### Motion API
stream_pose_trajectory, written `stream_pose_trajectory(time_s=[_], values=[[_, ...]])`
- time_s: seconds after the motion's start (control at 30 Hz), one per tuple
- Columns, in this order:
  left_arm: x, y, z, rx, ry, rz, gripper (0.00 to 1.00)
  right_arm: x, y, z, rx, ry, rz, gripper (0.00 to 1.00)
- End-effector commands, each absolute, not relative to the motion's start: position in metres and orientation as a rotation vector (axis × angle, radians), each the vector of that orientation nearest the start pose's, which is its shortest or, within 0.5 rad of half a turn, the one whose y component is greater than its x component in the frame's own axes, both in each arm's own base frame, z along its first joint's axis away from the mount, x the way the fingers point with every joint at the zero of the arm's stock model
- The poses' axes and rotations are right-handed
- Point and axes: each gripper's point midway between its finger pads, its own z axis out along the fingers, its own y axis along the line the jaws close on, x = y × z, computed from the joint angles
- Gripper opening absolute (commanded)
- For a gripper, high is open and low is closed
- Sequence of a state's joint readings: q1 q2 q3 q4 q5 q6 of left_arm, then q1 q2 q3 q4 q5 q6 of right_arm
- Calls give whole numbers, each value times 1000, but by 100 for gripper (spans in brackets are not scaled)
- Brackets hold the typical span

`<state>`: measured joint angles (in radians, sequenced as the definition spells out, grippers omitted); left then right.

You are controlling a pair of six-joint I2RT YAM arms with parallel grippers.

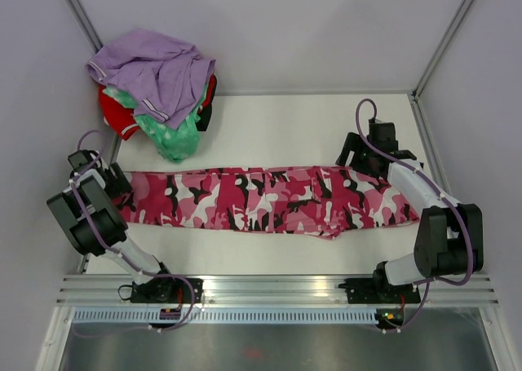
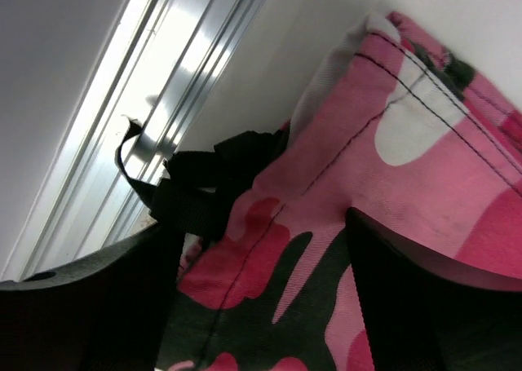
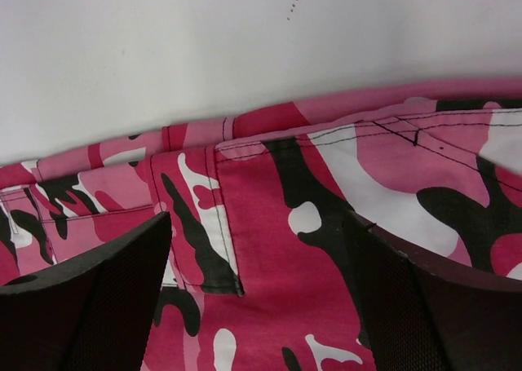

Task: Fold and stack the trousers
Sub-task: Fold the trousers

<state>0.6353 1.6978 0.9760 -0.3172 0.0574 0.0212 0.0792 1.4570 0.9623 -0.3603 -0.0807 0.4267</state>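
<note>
- Between the spread fingers [image 2: 90,306] of the left end effector [image 2: 257,253] lies a stitched end of the trousers [image 2: 391,143] (pink camouflage). The jaws stand released, straddling the cloth without pinching it.
- Just outside its left finger, a black strap [image 2: 204,187] bunches at the cloth's edge, with a metal rail [image 2: 155,86] beyond.
- Under the right end effector [image 3: 259,224], likewise released and wide, the trousers show a flap and seams. Bare table [image 3: 245,53] lies ahead of its fingertips.
- Seen from above, the trousers lie flat in a long strip on the table, running from the left end effector to a little past the right one.
- Beyond the left end effector, at the far corner, sits a pile [image 1: 159,90] (lavender over green and red), close to the trousers.
</note>
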Motion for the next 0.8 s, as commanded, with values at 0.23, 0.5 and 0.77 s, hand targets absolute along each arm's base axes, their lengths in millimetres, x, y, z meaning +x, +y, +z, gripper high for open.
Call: stream_pose_trajectory(time_s=[0.23, 0.5, 0.77], values=[[311, 199, -1, -724, 2562, 28, 70, 364, 47, 107, 426, 2397, 239, 91], [316, 180, 1, -665, 2621, -52, 25, 357, 39, 109, 439, 2385, 185, 91], [325, 161, 61, -652, 2531, -124, 2, 351, 34, 119, 442, 2344, 170, 91]])
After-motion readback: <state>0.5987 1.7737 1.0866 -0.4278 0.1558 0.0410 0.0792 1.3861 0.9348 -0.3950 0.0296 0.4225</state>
